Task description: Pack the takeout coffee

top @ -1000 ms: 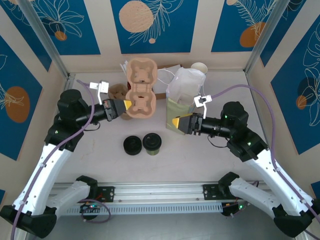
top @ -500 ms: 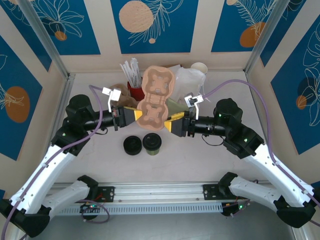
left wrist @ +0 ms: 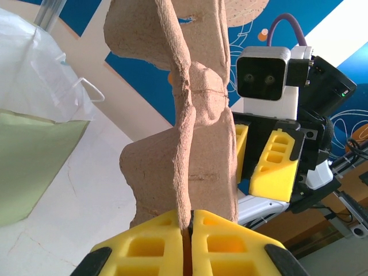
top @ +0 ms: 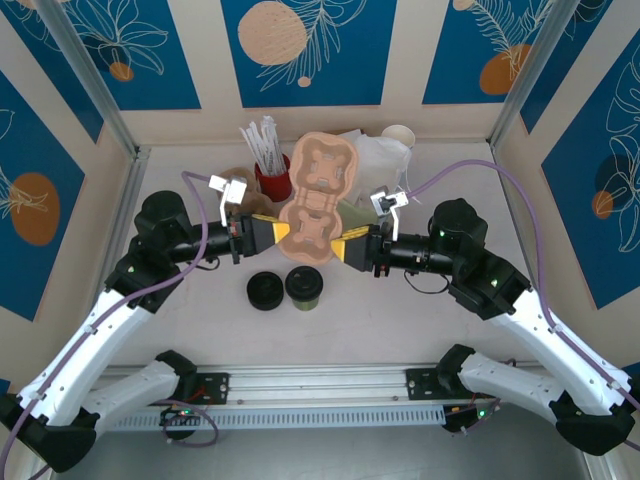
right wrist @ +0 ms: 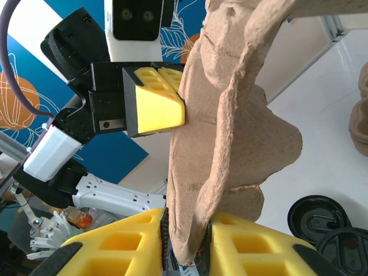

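The takeout coffee (top: 304, 287), a short cup with a black lid and olive sides, stands on the table in front of both arms, untouched. Above it a tan pulp cup carrier (top: 315, 200) is held on edge between the grippers. My left gripper (top: 272, 232) is shut on the carrier's left rim (left wrist: 190, 149), its yellow pads (left wrist: 155, 230) pinching it. My right gripper (top: 342, 245) is closing on the opposite rim (right wrist: 230, 126), and the left gripper (right wrist: 164, 103) faces it. The white and green paper bag (top: 378, 165) stands behind the carrier, partly hidden.
A flat black disc (top: 266, 291) lies left of the coffee. At the back stand a red cup of white sticks (top: 268, 172), a brown stack (top: 236, 182) and white cups (top: 398, 134). Metal posts and walls close the sides.
The left gripper carried the carrier from the back left to the middle, over the coffee. The right gripper left the bag and is closing on the carrier's other rim.
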